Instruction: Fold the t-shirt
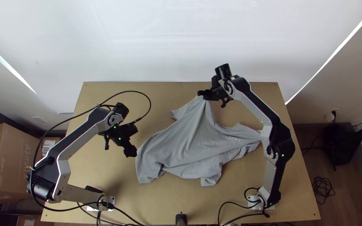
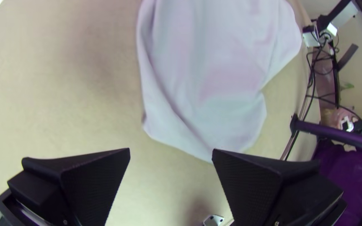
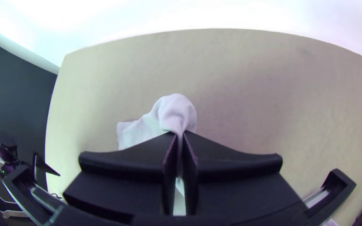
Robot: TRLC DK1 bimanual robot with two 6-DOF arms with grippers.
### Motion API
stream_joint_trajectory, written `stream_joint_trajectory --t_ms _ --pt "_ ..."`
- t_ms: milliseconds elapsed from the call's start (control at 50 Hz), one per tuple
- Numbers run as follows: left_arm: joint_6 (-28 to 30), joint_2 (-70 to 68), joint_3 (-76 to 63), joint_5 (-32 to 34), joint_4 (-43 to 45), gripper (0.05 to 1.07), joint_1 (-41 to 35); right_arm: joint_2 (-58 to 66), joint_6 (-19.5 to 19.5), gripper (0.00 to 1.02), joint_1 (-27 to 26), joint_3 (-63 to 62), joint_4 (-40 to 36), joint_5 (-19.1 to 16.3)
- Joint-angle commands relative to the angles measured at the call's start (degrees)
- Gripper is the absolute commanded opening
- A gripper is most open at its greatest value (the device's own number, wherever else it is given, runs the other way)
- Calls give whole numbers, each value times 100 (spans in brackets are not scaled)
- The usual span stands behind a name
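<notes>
The grey t-shirt [image 1: 189, 142] lies loosely spread and wrinkled, with folds running up to the point where it is held. My right gripper [image 1: 203, 94] is at its far edge, lifting that part a little. In the right wrist view, the fingers of my right gripper [image 3: 180, 136] pinch a bunch of the t-shirt [image 3: 174, 111]. My left gripper [image 1: 133, 142] is just left of the t-shirt's left end, not touching it. In the left wrist view, my left gripper [image 2: 171, 152] stands wide open, with the t-shirt [image 2: 214, 83] beyond the fingertips.
The wooden table [image 1: 105, 175] has bare wood around the t-shirt, at the left and along the near side. Black cables [image 1: 147, 104] loop over the left arm. Cardboard boxes [image 1: 5, 163] stand beyond the table's left edge.
</notes>
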Motion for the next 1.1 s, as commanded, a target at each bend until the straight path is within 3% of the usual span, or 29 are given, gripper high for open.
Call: stream_joint_trajectory --t_ms 0,480,620,700,740,780,960,1080 --pt "217 -70 -265 -49 -20 101 -225 -280 135 2 -112 117 50 47" --pt "67 730 -273 -49 525 95 -770 -570 187 2 -121 55 50 170" --pt "67 817 -352 -49 771 75 -770 -719 187 2 -121 11 50 170" --pt "93 835 -484 -49 911 58 -770 -843 196 2 -121 -6 50 170" --pt "102 817 -598 -40 1052 36 -761 -939 214 2 -129 -41 50 170" --pt "129 774 -713 13 1307 6 -753 -1053 240 2 -129 -76 59 179" --pt "-3 765 -537 162 1509 8 -296 -1598 214 2 -270 -279 77 346" --pt "-706 642 8 180 2151 8 267 -1897 55 2 -525 -410 85 399"
